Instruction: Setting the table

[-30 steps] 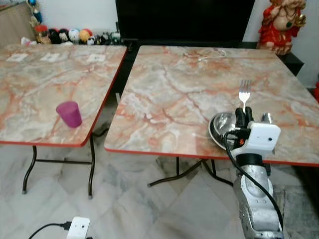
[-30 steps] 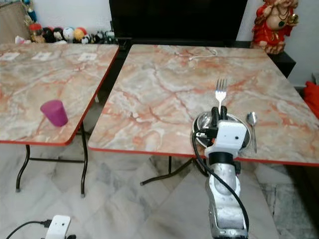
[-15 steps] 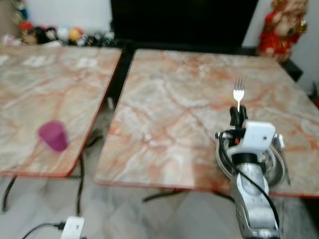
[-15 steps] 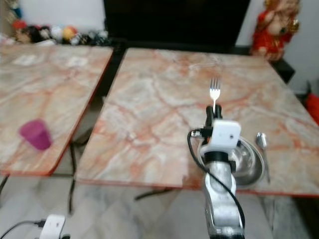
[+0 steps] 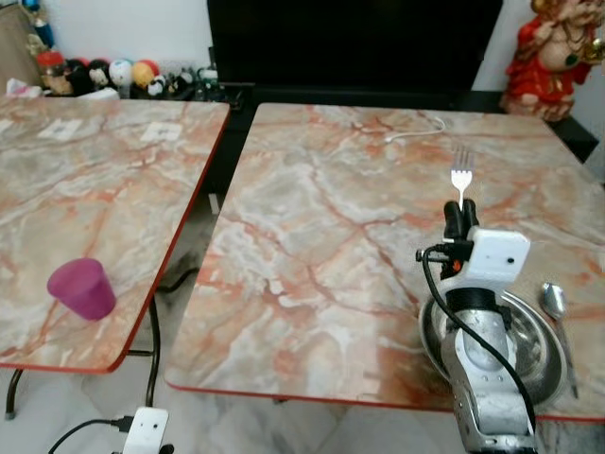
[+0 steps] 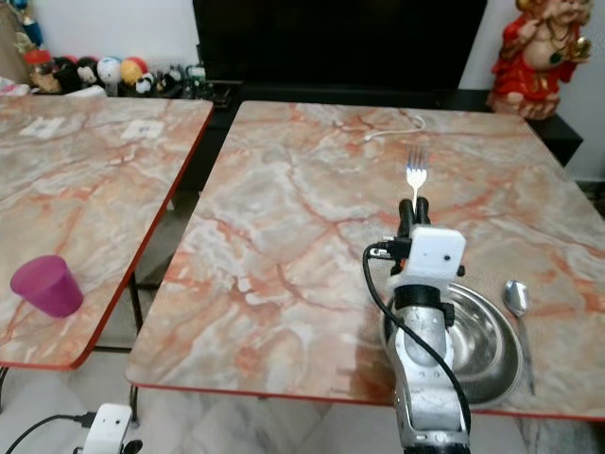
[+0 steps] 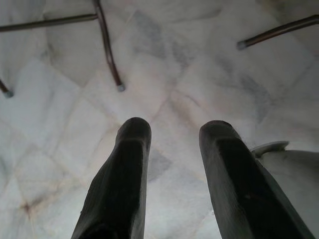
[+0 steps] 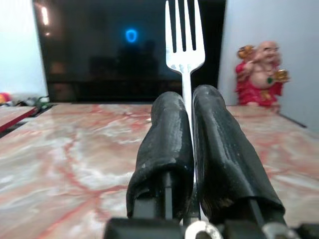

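Right claw (image 8: 187,124) pinching fork (image 8: 184,37) upright above steel bowl (image 6: 482,355); left claw (image 7: 174,149) spread over floor (image 7: 164,64), seen at wrist.

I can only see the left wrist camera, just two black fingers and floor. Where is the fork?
Observer: The right gripper is holding the fork upright, prongs up, over the right-hand table.
Operator: Is there a plate?
Observer: There is a steel bowl near the table's front edge, just beneath the right arm.
Operator: And a spoon?
Observer: Yes, a spoon lies flat on the table to the right of the bowl.
Operator: Anything on the other table?
Observer: A purple cup stands upside down near its front edge.
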Motion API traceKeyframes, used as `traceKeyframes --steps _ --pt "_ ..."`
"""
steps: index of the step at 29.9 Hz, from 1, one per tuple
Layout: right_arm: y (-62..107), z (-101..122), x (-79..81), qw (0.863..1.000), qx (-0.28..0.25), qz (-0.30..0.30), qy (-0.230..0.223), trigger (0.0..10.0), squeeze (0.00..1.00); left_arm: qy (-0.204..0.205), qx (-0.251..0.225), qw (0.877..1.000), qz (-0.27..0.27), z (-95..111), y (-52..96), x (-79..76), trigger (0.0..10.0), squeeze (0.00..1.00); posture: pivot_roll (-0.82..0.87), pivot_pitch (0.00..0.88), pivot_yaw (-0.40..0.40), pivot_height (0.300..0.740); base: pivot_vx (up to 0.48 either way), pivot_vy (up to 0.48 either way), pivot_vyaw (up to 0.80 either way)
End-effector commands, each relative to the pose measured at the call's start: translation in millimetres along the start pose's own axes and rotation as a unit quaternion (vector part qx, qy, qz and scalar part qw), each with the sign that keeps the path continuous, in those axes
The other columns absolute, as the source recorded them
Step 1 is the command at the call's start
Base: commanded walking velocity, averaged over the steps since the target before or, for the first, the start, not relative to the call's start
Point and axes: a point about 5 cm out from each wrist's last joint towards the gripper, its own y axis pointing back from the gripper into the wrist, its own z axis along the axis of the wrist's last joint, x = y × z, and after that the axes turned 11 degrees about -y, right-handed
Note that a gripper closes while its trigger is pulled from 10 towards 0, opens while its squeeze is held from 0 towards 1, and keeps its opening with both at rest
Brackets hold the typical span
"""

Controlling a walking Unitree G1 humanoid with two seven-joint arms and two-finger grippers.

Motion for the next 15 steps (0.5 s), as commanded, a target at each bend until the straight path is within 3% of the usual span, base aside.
traceKeyframes --steps 1,12,15 --pt "-1.0 2.0 -3.3 1.0 -0.003 -0.005 0.001 10.0 0.0 0.001 0.011 1.0 -0.004 -4.8 1.1 -3.3 10.0 0.0 0.13 0.011 -0.025 0.74 0.0 -0.322 0.0" --pt "-3.1 4.6 -10.2 1.0 -0.006 -0.016 0.013 10.0 0.0 0.003 0.015 1.0 -0.004 -6.5 1.4 -3.1 10.0 0.0 0.12 0.012 -0.027 0.74 0.0 -0.328 0.0" --pt "-4.7 6.3 -15.8 0.999 -0.008 -0.024 0.023 10.0 0.0 0.006 0.017 1.0 -0.002 -7.3 1.6 -2.4 10.0 0.0 0.12 0.012 -0.027 0.74 0.0 0.0 0.0"
